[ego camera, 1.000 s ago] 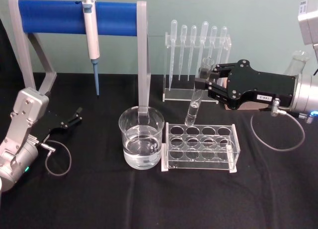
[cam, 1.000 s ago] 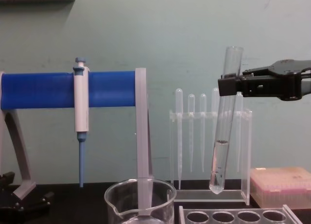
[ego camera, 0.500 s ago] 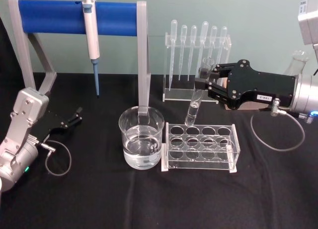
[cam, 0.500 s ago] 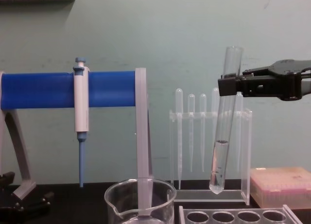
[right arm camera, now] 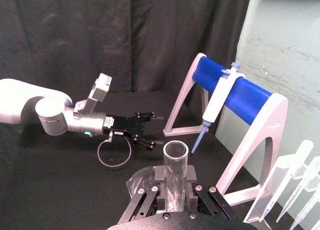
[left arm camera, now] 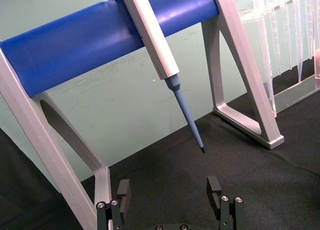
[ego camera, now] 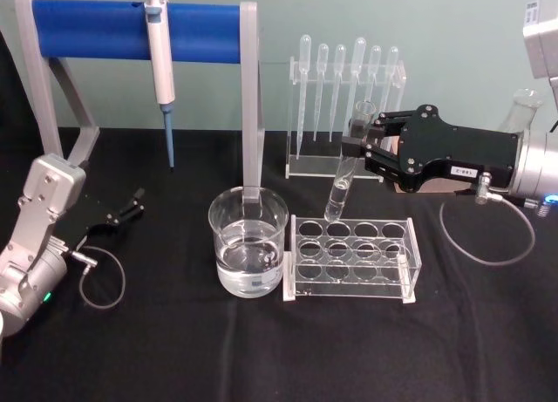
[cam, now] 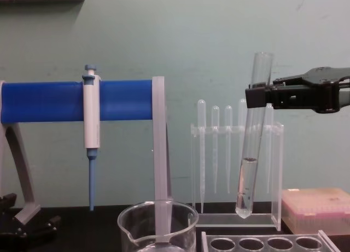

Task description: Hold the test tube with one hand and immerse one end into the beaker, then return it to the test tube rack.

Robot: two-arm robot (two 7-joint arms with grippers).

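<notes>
Beaker [ego camera: 228,221] of clear liquid, test tube [ego camera: 338,193] part-filled

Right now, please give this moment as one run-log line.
right gripper: shut on tube | tube: tilted, above rack, some liquid inside | beaker: part full, left of rack | left gripper: open, parked at left
</notes>
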